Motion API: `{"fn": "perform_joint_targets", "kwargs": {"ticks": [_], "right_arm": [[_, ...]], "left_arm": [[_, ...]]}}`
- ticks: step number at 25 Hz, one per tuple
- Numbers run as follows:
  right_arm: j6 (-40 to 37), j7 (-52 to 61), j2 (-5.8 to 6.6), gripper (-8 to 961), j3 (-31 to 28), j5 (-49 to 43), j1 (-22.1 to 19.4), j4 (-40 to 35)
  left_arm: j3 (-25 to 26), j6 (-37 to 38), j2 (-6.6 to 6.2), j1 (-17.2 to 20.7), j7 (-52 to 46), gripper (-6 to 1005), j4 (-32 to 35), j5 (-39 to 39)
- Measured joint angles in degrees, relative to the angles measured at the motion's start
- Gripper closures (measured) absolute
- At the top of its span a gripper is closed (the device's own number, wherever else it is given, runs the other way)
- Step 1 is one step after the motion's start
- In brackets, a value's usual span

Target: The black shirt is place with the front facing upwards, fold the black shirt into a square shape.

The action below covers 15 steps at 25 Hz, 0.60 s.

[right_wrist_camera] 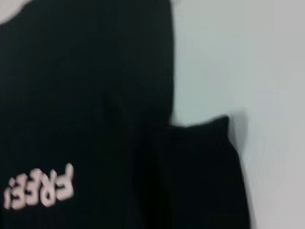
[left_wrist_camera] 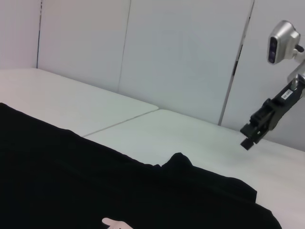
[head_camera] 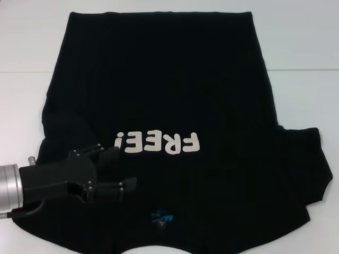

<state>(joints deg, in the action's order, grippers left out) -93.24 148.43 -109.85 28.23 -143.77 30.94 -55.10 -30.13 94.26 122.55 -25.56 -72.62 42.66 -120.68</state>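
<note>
**Head view: black shirt spread flat, left gripper over its near left part**

Head view: the black shirt (head_camera: 175, 90) lies front up on the white table (head_camera: 302, 47), covering most of it. White "FREE!" lettering (head_camera: 158, 143) reads upside down from the robot's side. A small blue neck label (head_camera: 160, 217) sits near the collar, at the edge closest to the robot. The right sleeve (head_camera: 307, 164) sticks out flat to the robot's right; the left sleeve looks already folded in, though black on black makes that hard to confirm. A seam in the table (head_camera: 304, 69) runs out from under the shirt.

The left gripper (head_camera: 119, 169) hovers over the shirt's near left part, just beside the lettering, fingers spread wide with nothing between them.

Left wrist view adds what the head view lacks: the right gripper (left_wrist_camera: 251, 136) raised well above the table beyond the shirt's far edge, with grey wall panels (left_wrist_camera: 181, 52) behind. Whether its fingers are apart or together cannot be told.

Right wrist view shows only the shirt from above: lettering (right_wrist_camera: 39, 186), right sleeve (right_wrist_camera: 205, 167) and bare table (right_wrist_camera: 267, 71) beside it.
</note>
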Motion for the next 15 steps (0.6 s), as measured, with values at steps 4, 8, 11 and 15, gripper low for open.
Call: {"fn": "perform_joint_targets", "kwargs": {"ticks": [4, 8, 11, 15], "right_arm": [[-1.0, 0.4, -0.24, 85, 0.3, -2.4, 0.8, 1.2], [-0.5, 0.2, -0.09, 86, 0.4, -2.7, 0.9, 4.7], [-0.2, -0.3, 0.33, 86, 0.4, -2.5, 0.9, 7.7], [0.4, -0.6, 0.82, 87, 0.4, -2.5, 1.3, 10.2]], "left_arm": [[0.0, 0.1, -0.07, 0.2, -0.3, 60, -0.1, -0.2], [0.0, 0.2, -0.07, 0.3, -1.3, 60, 0.0, -0.3], [-0.1, 0.2, -0.06, 0.4, -1.4, 60, 0.1, -0.3], [-0.2, -0.2, -0.03, 0.4, -1.4, 60, 0.0, -0.3]]}}
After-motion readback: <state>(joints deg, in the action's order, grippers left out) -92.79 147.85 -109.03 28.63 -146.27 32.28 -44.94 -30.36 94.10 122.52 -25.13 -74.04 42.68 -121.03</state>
